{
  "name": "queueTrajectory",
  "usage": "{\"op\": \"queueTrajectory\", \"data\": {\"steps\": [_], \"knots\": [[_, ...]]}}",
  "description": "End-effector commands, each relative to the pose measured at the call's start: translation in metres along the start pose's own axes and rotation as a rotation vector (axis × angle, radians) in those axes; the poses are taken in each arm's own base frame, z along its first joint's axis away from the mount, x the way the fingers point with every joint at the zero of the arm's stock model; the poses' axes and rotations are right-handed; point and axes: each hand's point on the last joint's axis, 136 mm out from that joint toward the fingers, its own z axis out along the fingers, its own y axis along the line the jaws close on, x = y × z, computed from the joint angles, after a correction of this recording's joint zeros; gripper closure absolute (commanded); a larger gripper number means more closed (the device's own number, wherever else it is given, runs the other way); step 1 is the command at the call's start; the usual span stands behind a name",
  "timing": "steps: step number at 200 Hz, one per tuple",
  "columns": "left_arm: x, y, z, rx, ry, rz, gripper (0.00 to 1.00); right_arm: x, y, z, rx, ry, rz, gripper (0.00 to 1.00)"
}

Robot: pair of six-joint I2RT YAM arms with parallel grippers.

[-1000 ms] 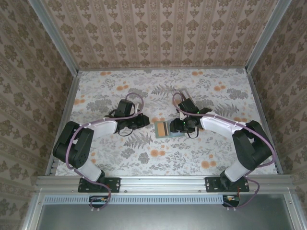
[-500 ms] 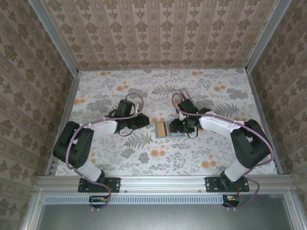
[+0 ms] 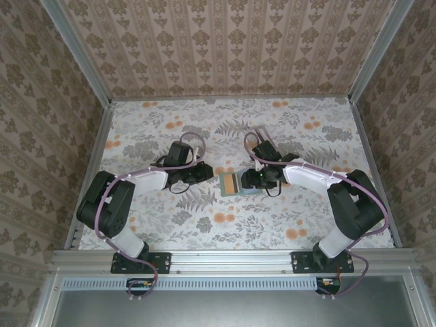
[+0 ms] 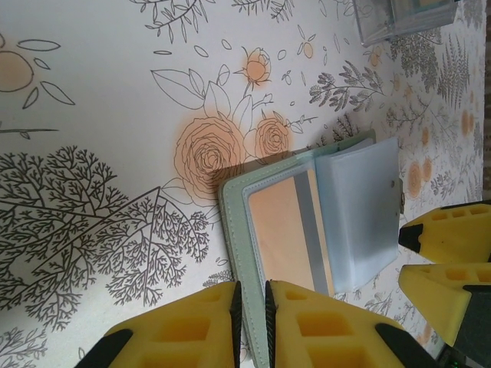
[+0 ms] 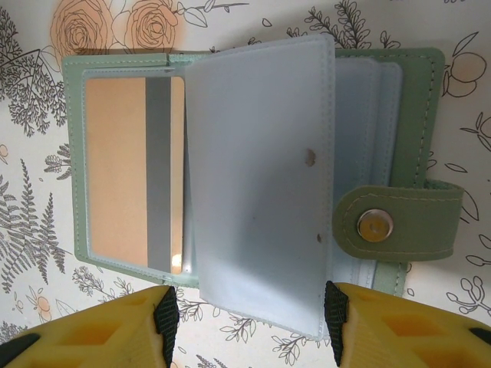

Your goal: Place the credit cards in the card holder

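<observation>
Right gripper [image 5: 249, 326] open, fingers spread wide either side of near edge of card holder [image 5: 418, 100]. Card holder unfolded flat on table [image 5: 253, 23], tan credit card [image 5: 115, 169] in left pocket. Left gripper [image 4: 252, 318] nearly closed at its cover edge; pinching or not, cannot tell.

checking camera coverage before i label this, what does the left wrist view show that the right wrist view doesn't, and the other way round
Left wrist: the clear stand at the top edge, the left gripper nearly closed by the edge of the card holder, and the right gripper at the right side.
Right wrist: the holder's closing tab with its metal snap, and the right fingers set wide apart.
Both: the open green holder on the floral table, a tan card with a grey stripe in its pocket, and a frosted sleeve beside it.
</observation>
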Motion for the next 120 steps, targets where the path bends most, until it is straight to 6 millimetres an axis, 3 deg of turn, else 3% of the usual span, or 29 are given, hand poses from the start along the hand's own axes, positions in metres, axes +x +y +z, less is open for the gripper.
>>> {"op": "queueTrajectory", "data": {"steps": [1, 60, 120], "knots": [[-0.0029, -0.0067, 0.0027, 0.015, 0.003, 0.021, 0.82, 0.0076, -0.0103, -0.0009, 0.035, 0.019, -0.006, 0.44], [-0.0032, -0.0092, 0.0055, 0.017, 0.011, 0.026, 0.82, 0.0099, -0.0131, 0.0008, 0.043, 0.022, -0.008, 0.43], [-0.002, -0.0106, 0.0064, 0.015, 0.012, 0.028, 0.82, 0.0089, -0.0034, 0.0049, -0.015, 0.021, 0.004, 0.44]]}}
